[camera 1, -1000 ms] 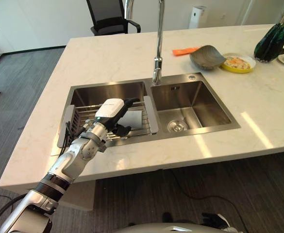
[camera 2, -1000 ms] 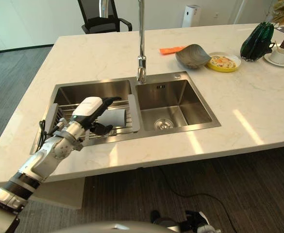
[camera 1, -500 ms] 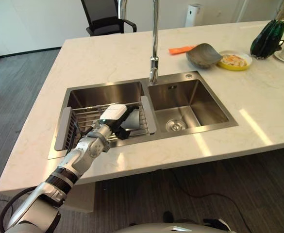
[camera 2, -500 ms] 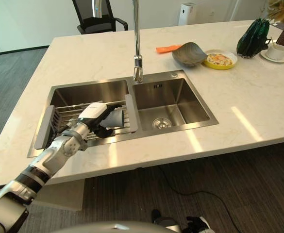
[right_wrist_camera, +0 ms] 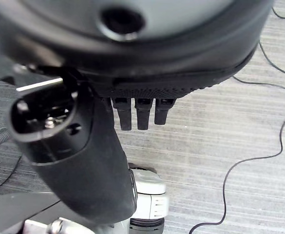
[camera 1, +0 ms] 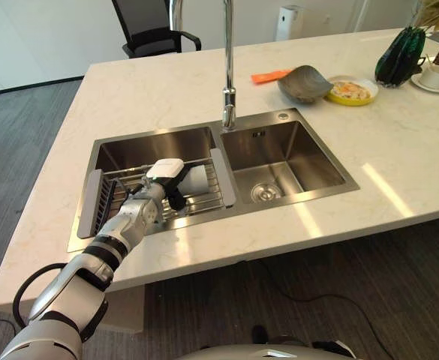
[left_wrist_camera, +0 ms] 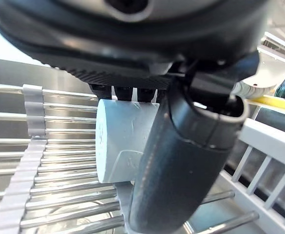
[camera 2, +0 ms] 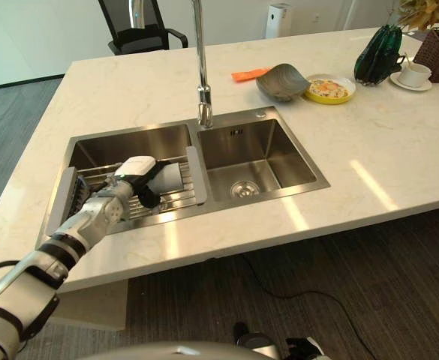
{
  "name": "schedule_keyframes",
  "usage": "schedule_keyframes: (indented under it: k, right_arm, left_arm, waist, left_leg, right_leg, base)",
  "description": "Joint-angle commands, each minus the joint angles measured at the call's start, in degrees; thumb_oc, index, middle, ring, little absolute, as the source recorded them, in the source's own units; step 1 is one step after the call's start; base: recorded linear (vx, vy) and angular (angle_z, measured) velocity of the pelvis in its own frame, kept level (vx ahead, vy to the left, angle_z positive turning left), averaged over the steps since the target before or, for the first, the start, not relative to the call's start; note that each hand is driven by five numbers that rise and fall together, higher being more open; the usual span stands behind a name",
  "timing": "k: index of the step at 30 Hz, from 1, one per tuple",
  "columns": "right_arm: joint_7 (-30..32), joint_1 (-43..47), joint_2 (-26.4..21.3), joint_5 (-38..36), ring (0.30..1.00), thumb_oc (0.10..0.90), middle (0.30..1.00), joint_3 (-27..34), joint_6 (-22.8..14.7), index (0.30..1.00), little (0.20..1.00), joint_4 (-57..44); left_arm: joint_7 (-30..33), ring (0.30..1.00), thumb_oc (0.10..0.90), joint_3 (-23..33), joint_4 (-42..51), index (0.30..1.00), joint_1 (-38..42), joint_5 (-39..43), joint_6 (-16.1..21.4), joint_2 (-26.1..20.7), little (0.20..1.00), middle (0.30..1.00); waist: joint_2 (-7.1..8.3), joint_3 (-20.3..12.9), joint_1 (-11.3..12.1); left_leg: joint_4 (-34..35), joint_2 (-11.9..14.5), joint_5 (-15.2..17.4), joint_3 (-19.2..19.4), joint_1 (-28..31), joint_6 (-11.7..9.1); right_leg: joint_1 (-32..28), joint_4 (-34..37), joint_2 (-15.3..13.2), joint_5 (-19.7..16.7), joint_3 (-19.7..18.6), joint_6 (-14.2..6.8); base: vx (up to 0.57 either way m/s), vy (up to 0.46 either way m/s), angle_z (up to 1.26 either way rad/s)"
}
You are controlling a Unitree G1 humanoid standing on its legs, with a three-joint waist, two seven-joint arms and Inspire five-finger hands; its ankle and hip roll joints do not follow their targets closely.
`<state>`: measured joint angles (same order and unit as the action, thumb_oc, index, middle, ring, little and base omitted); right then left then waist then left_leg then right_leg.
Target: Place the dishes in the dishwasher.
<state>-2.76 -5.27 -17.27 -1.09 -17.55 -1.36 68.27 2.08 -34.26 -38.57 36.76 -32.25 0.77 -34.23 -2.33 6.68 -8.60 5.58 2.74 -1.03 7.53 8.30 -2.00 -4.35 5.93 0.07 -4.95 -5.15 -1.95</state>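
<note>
One robot hand (camera 1: 165, 174) at cup (left_wrist_camera: 120, 146), rack (camera 1: 204, 196) left basin.

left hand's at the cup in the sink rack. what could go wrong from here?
1. The left hand meets the pale cup, lying on its side on the wire rack; a round cup may roll or slip as fingers close.
2. The rack sits over the left sink basin, so a lost cup could drop in.
3. Lifting out, the arm passes near the tap.
</note>
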Motion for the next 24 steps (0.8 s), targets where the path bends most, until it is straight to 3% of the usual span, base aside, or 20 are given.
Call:
schedule_keyframes:
  k: [1,10,11,13,15,17,20,24]
  right_arm:
    - [-1.0,1.9,-0.1,-0.4,0.9,0.8,0.9,-2.1,-1.7,0.9,0.9,0.1]
    - [-0.1,1.2,0.1,-0.6,0.9,0.8,0.9,-1.8,-2.7,0.9,0.9,-0.6]
    - [0.3,0.6,0.6,-0.5,0.9,0.8,0.9,-1.5,-3.1,0.9,0.9,-0.9]
    - [0.9,0.1,1.0,-0.1,0.9,0.8,0.9,-1.5,-3.1,0.9,0.9,-0.7]
    - [2.1,-0.1,2.3,0.4,0.9,0.8,0.9,-0.8,-2.9,0.9,0.9,-0.1]
    - [2.6,-0.1,2.6,0.4,0.9,0.8,0.9,-0.4,-2.7,0.9,0.9,0.2]
    - [5.6,0.0,2.7,-0.3,0.9,0.8,0.9,1.9,-2.4,0.9,0.9,0.8]
    - [6.7,-0.6,3.1,-1.1,0.9,0.8,0.9,3.4,-2.2,0.9,0.9,0.7]
  left_arm:
    - [1.6,0.3,0.4,-0.6,-3.2,0.3,9.4,-2.7,0.4,-3.7,0.3,0.3]
    - [9.0,0.3,0.4,4.2,7.3,0.3,5.9,0.4,3.2,-5.1,0.3,0.3]
    - [13.1,0.3,0.4,8.2,13.8,0.3,3.7,2.9,4.8,-5.5,0.3,0.3]
    - [15.4,0.3,0.4,12.6,18.5,0.3,0.3,5.6,5.5,-4.8,0.3,0.3]
    - [21.4,0.3,0.4,21.4,26.8,0.3,-5.0,13.4,7.5,1.1,0.3,0.3]
    - [23.3,0.3,0.4,24.4,29.1,0.3,-7.2,16.0,8.0,3.3,0.3,0.3]
    - [27.2,0.3,0.4,32.1,39.7,0.3,-13.9,29.2,12.5,11.7,0.3,0.3]
    - [27.8,0.3,0.4,37.6,48.9,0.3,-22.0,33.2,15.0,13.8,0.3,0.3]
  waist:
    - [1.44,-0.3,-0.6]
    - [1.88,-0.3,-0.2]
    - [2.21,-0.3,0.4]
    - [2.45,-0.5,0.4]
    - [3.14,-0.5,1.2]
    - [3.24,-0.5,1.4]
    - [3.39,-0.4,2.3]
    - [3.28,-0.2,3.8]
  left_leg:
    - [-0.6,-2.1,4.2,1.5,2.3,-1.0]
    - [-0.6,-2.1,4.3,1.2,2.1,-1.0]
    - [-0.6,-2.1,4.3,0.9,2.0,-1.1]
    - [-0.6,-2.1,4.3,0.6,2.0,-1.1]
    - [-0.6,-2.1,4.3,0.2,1.9,-1.2]
    - [-0.6,-2.1,4.4,0.0,1.9,-1.2]
    - [-0.6,-2.0,4.5,-0.5,1.8,-1.1]
    - [-0.6,-2.1,3.6,-1.1,1.1,-1.2]
  right_leg:
    - [-3.0,-0.9,-1.4,5.1,1.5,-5.0]
    - [-3.0,-0.9,-1.5,5.3,2.0,-5.0]
    - [-3.1,-0.9,-1.6,5.3,2.3,-4.9]
    - [-3.2,-0.9,-1.6,5.4,2.6,-4.9]
    - [-3.3,-0.9,-1.7,5.5,3.2,-4.5]
    - [-3.4,-0.9,-1.8,5.6,3.4,-4.4]
    - [-3.6,-0.9,-1.9,5.8,3.9,-3.9]
    - [-3.4,-0.9,-2.1,5.4,4.6,-3.6]
  base:
    - [-0.02,0.001,-0.06]
    - [0.0,-0.001,-0.02]
    - [0.0,0.0,0.0]
    - [0.01,-0.007,0.02]
    - [0.02,-0.017,0.05]
    - [0.01,-0.008,0.07]
    - [0.01,-0.006,0.08]
    - [-0.02,-0.009,0.03]
